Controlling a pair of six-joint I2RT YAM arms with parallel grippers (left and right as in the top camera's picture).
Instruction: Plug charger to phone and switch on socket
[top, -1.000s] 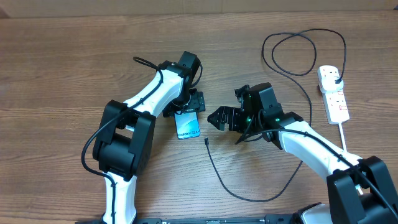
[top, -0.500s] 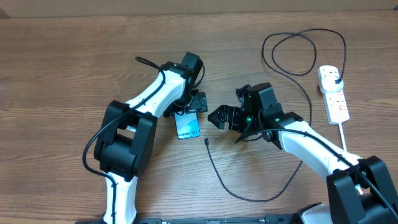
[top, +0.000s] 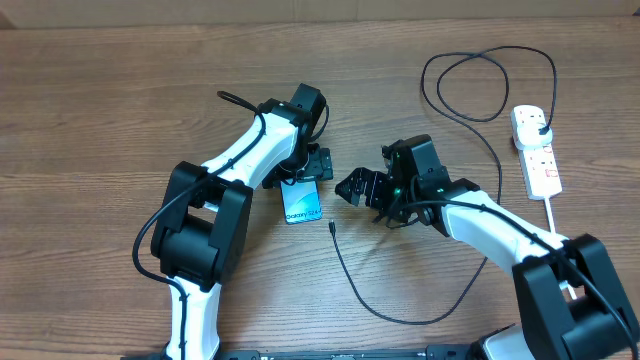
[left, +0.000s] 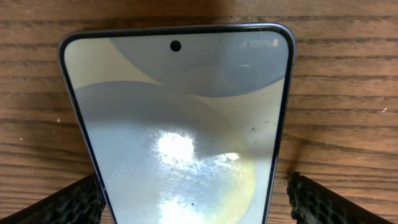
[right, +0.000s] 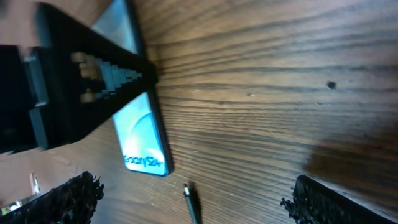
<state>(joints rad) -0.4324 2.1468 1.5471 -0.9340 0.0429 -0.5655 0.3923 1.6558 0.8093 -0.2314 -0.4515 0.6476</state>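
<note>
phone (top: 303, 203) 1 | charger (top: 423, 85) 1 | socket (top: 537, 152) 1 | robot arms (top: 245, 150) 2

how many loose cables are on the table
2: the black charger cable curving from beside the phone round to the power strip, and the strip's white cord at far right.

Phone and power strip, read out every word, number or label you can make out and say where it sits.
"100%": top right corner of the phone screen, in the left wrist view.
"Galaxy S2": dark text near the phone's other short end; what follows is too blurred to read.
On the socket: red markings only, too small to read.
</note>
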